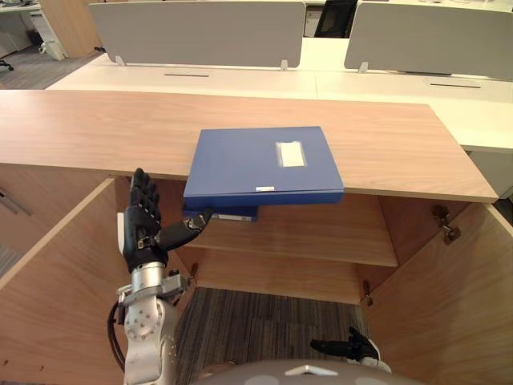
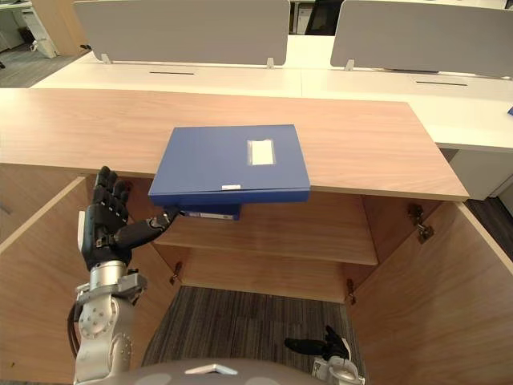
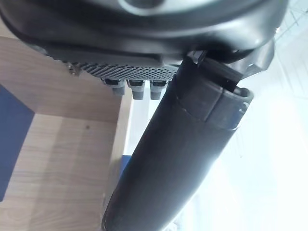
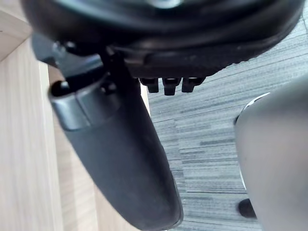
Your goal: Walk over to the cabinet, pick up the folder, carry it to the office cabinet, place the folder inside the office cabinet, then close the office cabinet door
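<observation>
Blue folder [image 1: 260,164] lies flat on the wooden cabinet top [image 1: 96,128], its near edge overhanging the front lip above the open compartment. Left hand [image 1: 144,228] is raised just below and to the left of the folder, fingers straight and pointing up, thumb stretched sideways to the folder's near left corner; cannot tell if the thumb touches it. It grasps nothing. Right hand [image 1: 346,348] hangs low over the grey carpet [image 1: 256,321], well apart from the folder, fingers relaxed and empty. Both cabinet doors stand open, left door [image 1: 48,273], right door [image 1: 449,305]. Inner shelf [image 1: 304,233] sits under the folder's overhang.
</observation>
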